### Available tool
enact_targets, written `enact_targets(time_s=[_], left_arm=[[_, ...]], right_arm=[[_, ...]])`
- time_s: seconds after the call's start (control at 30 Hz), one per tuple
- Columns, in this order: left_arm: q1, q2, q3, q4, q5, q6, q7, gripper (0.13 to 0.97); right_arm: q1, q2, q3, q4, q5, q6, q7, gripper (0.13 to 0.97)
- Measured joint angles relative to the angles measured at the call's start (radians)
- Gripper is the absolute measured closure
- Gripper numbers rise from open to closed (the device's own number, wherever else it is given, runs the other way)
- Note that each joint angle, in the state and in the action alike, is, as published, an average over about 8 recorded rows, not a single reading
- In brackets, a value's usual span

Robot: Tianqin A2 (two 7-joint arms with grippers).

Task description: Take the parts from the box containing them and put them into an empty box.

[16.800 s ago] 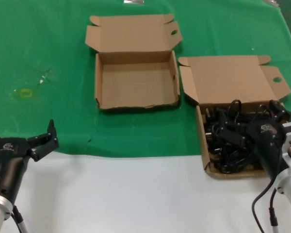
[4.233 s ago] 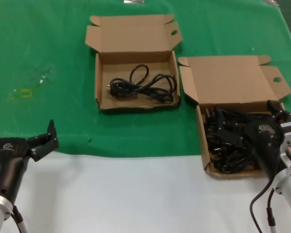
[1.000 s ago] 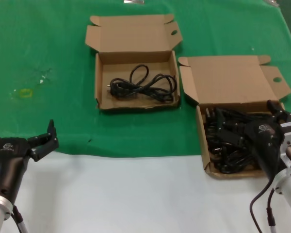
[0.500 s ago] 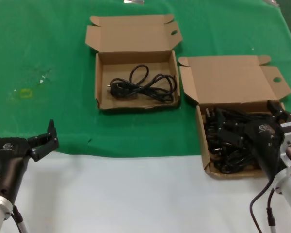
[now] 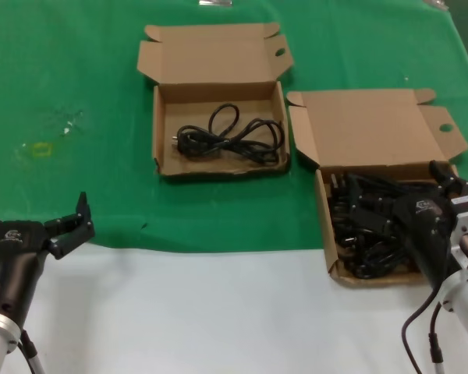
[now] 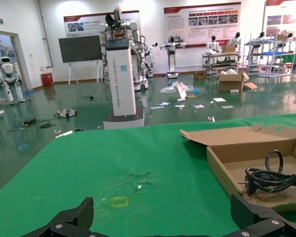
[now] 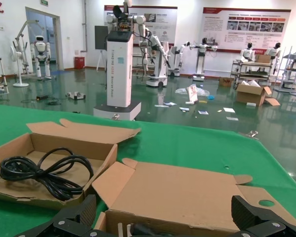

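Now the right gripper [image 5: 444,181] is held spread open just over the tangled thin black power cords [image 5: 366,226] in the shallow brown cardboard box [image 5: 324,226] on the robot's right – so it's the nearer arm. One cord [image 5: 230,139] lies across the 2nd, farther box [image 5: 161,132], up & left of the pile; the left gripper [image 5: 35,214] is parked open, well apart.

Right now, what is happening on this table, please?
The robot is moving power cords from one cardboard box to another. The right gripper, fingers open, is over the full box of tangled cords at near right. One cord already lies in the other box, farther back on the green cloth. The left gripper waits open at near left.
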Motion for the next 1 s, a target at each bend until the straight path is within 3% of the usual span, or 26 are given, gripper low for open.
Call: enact_targets(time_s=[1.0], left_arm=[[0.000,0.000,0.000,0.000,0.000,0.000,0.000,0.132]], right_arm=[[0.000,0.000,0.000,0.000,0.000,0.000,0.000,0.129]])
